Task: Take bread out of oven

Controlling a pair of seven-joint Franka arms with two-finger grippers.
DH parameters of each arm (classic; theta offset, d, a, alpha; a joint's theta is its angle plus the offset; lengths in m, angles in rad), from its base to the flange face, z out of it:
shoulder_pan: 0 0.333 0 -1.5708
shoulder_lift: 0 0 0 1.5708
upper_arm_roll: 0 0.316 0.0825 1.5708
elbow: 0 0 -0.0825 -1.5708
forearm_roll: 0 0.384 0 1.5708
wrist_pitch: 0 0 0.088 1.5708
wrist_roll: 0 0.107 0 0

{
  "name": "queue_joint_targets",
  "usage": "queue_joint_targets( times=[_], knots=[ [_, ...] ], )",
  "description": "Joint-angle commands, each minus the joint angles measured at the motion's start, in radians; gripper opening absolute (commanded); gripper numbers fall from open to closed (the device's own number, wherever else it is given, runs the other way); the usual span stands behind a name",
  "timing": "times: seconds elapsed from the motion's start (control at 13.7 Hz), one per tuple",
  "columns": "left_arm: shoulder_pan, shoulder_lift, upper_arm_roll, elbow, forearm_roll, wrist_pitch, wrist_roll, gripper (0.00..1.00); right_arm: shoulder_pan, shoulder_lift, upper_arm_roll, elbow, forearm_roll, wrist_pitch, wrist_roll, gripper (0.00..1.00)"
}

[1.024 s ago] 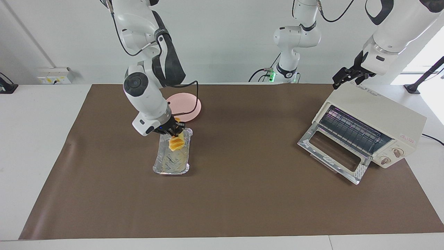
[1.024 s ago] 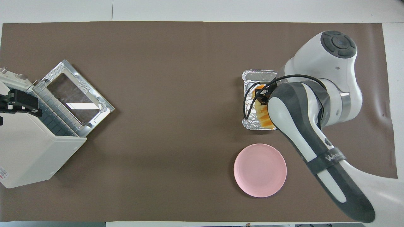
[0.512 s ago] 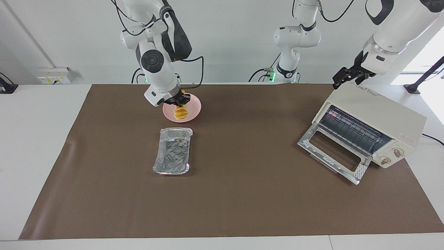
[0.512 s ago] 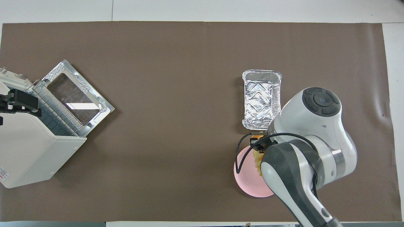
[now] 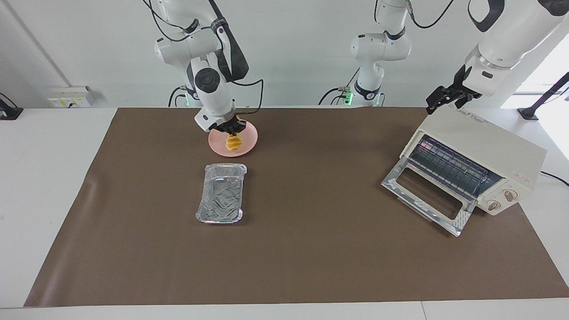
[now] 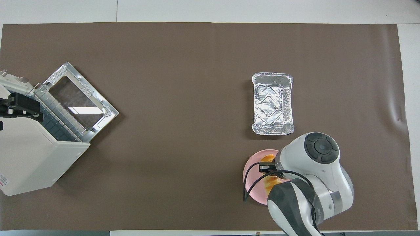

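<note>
Gripping bread (image 5: 234,142) over pink plate (image 5: 249,143), right tool (image 5: 233,132); foil tray (image 5: 221,198) bare; left tool (image 5: 440,101) parted.

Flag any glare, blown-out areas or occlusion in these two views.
Facing view: daylight blows out the corner above the oven; its open door glass stays readable. Overhead view: a bright reflection sits on that glass, the foil tray glints, and the right arm hides most of the bread on the pink plate.
</note>
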Motion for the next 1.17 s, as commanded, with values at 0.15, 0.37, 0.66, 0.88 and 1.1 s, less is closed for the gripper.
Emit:
queue_joint_targets(
  times=[0.15, 0.37, 0.66, 0.88, 1.1],
  knots=[
    [0.008, -0.031, -0.004, -0.039, 0.011, 0.015, 0.003, 1.00, -0.010, -0.014, 0.001, -0.058, -0.004, 0.081, 0.012, 0.00],
    [0.008, -0.031, -0.005, -0.039, 0.011, 0.015, 0.003, 1.00, -0.011, 0.000, 0.001, -0.061, -0.004, 0.104, 0.009, 0.71],
    [0.008, -0.031, -0.005, -0.039, 0.011, 0.015, 0.003, 1.00, -0.022, 0.008, -0.001, 0.000, -0.004, 0.075, 0.006, 1.00],
    [0.008, -0.031, -0.005, -0.039, 0.011, 0.015, 0.003, 1.00, -0.063, 0.008, -0.002, 0.153, -0.005, -0.084, -0.003, 1.00],
    [0.008, -0.031, -0.004, -0.039, 0.011, 0.015, 0.003, 1.00, -0.118, 0.003, -0.005, 0.311, -0.024, -0.202, -0.067, 1.00]
  ],
)
